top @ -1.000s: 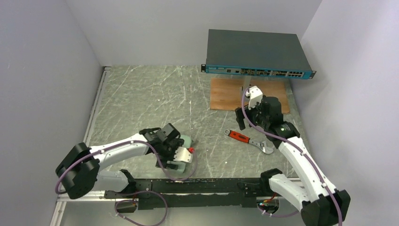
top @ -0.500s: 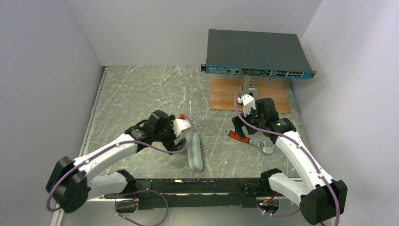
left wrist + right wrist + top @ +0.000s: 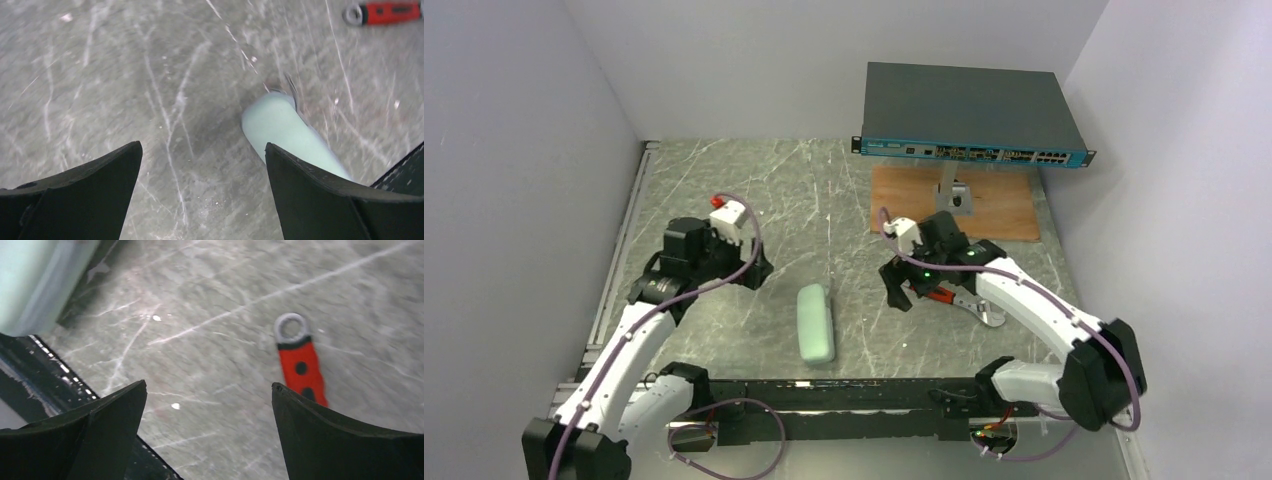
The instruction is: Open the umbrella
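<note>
Plain pale walls around grey veined tabletop

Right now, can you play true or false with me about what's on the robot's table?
1. The left gripper is holding the mint-green case. False: the case lies on the table, apart from that gripper.
2. A red-handled wrench lies on the table. True.
3. The left gripper and the right gripper are both open. True.
4. The mint-green case sits on the wooden board. False: it lies on the bare table between the arms. The board is farther back, under the network switch.
</note>
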### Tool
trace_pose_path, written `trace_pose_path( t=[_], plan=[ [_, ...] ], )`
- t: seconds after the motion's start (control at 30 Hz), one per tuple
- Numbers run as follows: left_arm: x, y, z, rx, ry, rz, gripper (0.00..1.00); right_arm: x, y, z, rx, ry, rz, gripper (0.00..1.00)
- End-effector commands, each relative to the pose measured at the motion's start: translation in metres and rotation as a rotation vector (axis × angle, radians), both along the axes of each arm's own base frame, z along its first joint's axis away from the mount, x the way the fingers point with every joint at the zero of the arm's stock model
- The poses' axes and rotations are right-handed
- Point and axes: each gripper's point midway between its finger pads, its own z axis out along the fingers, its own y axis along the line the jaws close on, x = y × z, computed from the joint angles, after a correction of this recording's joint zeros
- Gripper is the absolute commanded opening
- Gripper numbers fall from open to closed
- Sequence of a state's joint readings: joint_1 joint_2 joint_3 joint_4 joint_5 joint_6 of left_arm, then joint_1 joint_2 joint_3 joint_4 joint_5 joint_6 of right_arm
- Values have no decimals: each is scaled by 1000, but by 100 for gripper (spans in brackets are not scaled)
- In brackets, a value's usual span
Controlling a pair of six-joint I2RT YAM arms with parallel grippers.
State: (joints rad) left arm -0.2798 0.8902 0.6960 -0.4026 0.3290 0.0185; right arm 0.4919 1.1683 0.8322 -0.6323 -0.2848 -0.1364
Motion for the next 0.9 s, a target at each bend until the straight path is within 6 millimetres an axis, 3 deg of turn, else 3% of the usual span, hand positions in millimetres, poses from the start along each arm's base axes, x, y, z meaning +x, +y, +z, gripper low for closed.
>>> trace_pose_path(
  t=[0.0, 0.2, 0.33, 0.47, 0.73, 0.87],
  plan=[
    [1, 17, 30, -155, 13, 147, 100, 7, 51, 10, 96, 24, 90, 96],
    [-11, 51, 24, -156, 27, 311, 100, 7, 110, 0, 153, 95, 240, 96],
    [-20, 75, 5, -226, 140, 481, 100, 13, 139, -18, 161, 151, 279, 98],
    [-25, 81, 11, -334, 156, 542, 100, 22, 166, -34, 156, 210, 312, 98],
    [-23, 88, 19, -369, 136, 567, 100, 24, 235, -40, 171, 224, 499, 99],
    [-20, 84, 23, -382, 136, 537, 100, 23, 250, -32, 129, 136, 650, 99]
  ],
)
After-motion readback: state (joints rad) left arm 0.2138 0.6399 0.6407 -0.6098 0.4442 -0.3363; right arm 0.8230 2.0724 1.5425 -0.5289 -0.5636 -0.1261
